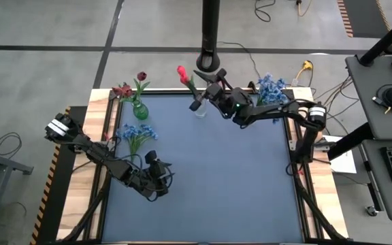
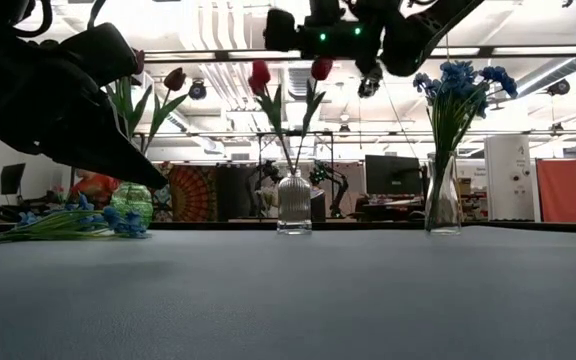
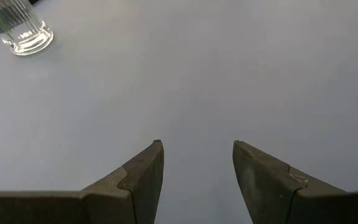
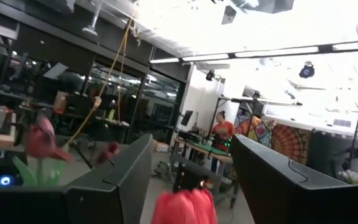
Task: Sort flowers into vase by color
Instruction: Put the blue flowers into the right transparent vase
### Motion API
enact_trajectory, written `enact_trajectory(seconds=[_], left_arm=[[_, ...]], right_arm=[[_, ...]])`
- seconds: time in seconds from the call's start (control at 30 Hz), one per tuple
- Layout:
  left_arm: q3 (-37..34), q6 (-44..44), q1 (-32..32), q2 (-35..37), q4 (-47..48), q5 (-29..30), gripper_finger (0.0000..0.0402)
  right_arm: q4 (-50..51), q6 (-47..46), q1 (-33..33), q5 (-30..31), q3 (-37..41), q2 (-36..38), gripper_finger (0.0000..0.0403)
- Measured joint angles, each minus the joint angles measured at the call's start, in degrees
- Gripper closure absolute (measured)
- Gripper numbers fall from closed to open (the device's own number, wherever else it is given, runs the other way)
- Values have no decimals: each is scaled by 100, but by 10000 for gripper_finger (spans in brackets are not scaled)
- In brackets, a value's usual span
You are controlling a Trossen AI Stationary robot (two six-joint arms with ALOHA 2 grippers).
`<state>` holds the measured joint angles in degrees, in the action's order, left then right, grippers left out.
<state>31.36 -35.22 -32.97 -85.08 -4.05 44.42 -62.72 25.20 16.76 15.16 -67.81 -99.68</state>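
Currently, a red tulip (image 1: 182, 72) has just been let go by the right end effector (image 1: 197, 87) in the ribbed glass vase (image 1: 200, 109) that stands at the middle of the desk's (image 1: 216, 177) far edge. In the right wrist view the red bud (image 4: 185, 208) is seen between the two fingers, which are open around the flower. From the low view two red tulips appear to rise from the ribbed glass vase (image 2: 294, 203), so the stem is judged to be partly inside already, though its depth cannot be told.

To the left of the ribbed vase, the green vase (image 1: 139, 109) carries a maroon bloom (image 1: 141, 77), and more dark red flowers (image 1: 122, 90) stand in it too. To the right of the ribbed vase, a clear vase holding blue blossoms (image 1: 271, 87) is seen. A loose bunch of blue flowers (image 1: 136, 133) lies on the desk, in front of the green vase.

The left end effector (image 1: 156, 178) waits low over the desk, near that blue bunch, with its fingers (image 3: 142, 174) spread and nothing between them.

For the step to be done well, the open fingers should be kept clear of the blooms, so that the tulips standing in the vase are not pushed aside. The arm should be lifted clear vertically, so the light vase is not tipped.
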Motion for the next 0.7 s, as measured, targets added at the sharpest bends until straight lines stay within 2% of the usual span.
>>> enact_trajectory(seconds=[0.17, 0.3, 0.5, 0.7], left_arm=[[214, -41, 2, 4, 70, -278, 225], [632, -304, 1, 7, 697, -580, 225], [1699, -1435, -18, 4, 2792, -946, 225], [2749, -3044, -170, 4, 5369, -1098, 225]], right_arm=[[335, 84, -213, -9, 0, 357, 190], [825, 99, -416, -11, 0, 720, 190], [2072, 91, -810, -9, -45, 1420, 190], [4145, -334, -1198, -15, -305, 2140, 191]])
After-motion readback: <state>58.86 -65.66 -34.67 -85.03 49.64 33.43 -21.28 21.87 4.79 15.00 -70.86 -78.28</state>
